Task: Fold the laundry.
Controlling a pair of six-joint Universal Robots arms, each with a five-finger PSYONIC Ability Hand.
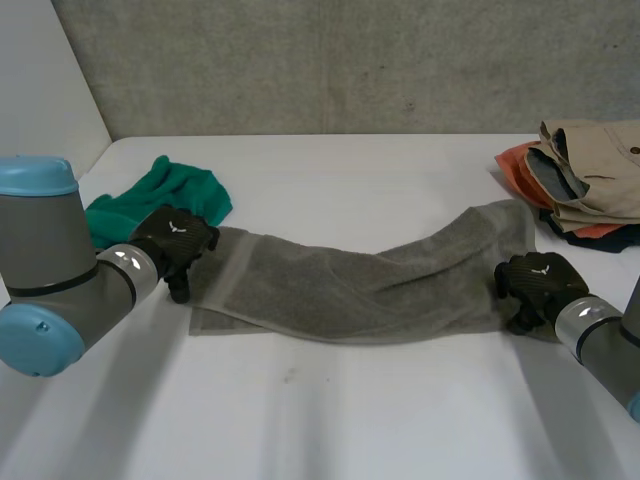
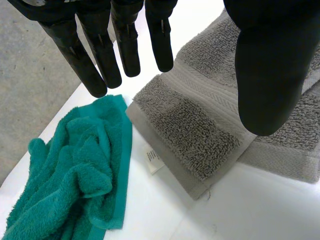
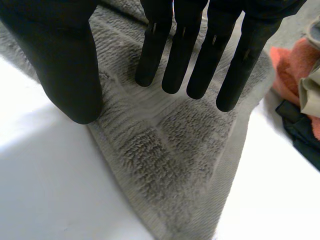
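A long, rumpled grey towel is laid across the desk. Its ends are covered by the left hand and the right hand, fingers straight, apart from thumbs; contact cannot be judged. A green towel lies beside the left end, stacked clothes near the right.

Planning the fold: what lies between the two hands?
The grey towel, lying rumpled from left hand to right hand, seen in the head view.
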